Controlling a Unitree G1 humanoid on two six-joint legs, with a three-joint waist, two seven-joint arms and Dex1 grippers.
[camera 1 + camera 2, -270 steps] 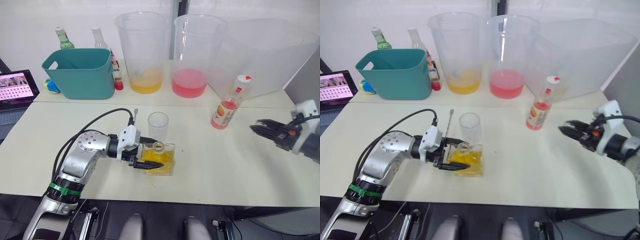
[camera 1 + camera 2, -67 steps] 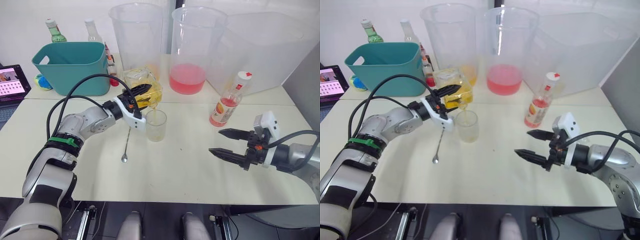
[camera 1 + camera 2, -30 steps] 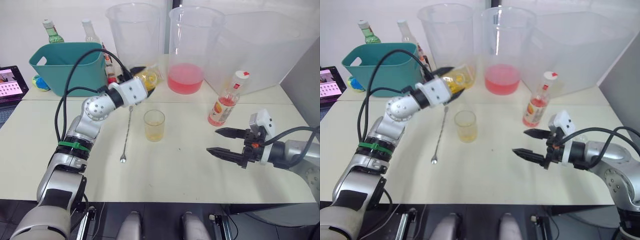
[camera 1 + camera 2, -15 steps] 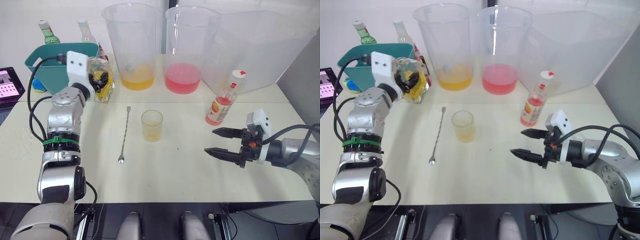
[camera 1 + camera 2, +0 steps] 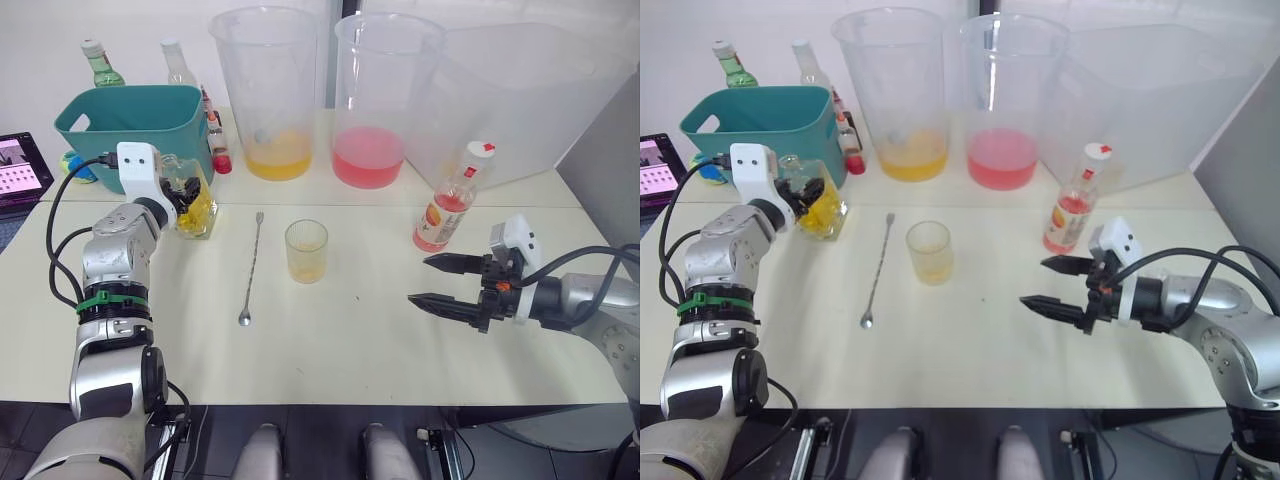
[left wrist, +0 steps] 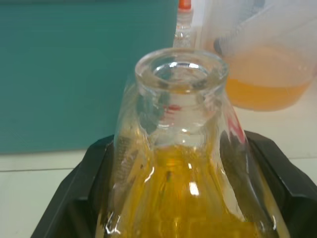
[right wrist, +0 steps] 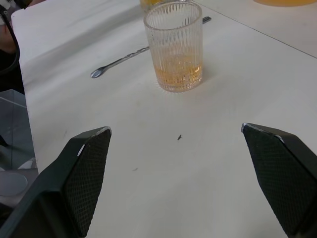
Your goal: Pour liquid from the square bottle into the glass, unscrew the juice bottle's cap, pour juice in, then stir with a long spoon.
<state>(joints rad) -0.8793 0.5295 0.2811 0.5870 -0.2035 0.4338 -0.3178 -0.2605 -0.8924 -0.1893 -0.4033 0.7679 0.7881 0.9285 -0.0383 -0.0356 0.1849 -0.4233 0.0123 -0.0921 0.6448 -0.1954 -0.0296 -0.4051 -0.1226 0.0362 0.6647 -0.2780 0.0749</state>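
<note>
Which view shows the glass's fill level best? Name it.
The right wrist view: the glass is close, its ribbed wall showing yellow liquid low inside. Both eye views show the glass small, mid-table beside the long spoon. The left wrist view shows the square bottle instead.

Silver metal arms with round joints. Green ring around left arm (image 5: 101,298). Black cables looping along both arms. White box on each wrist. Black pointed fingers (image 5: 437,301) on right gripper (image 5: 433,282), rough dotted pads inside.

Bright, even light; soft shadows
</note>
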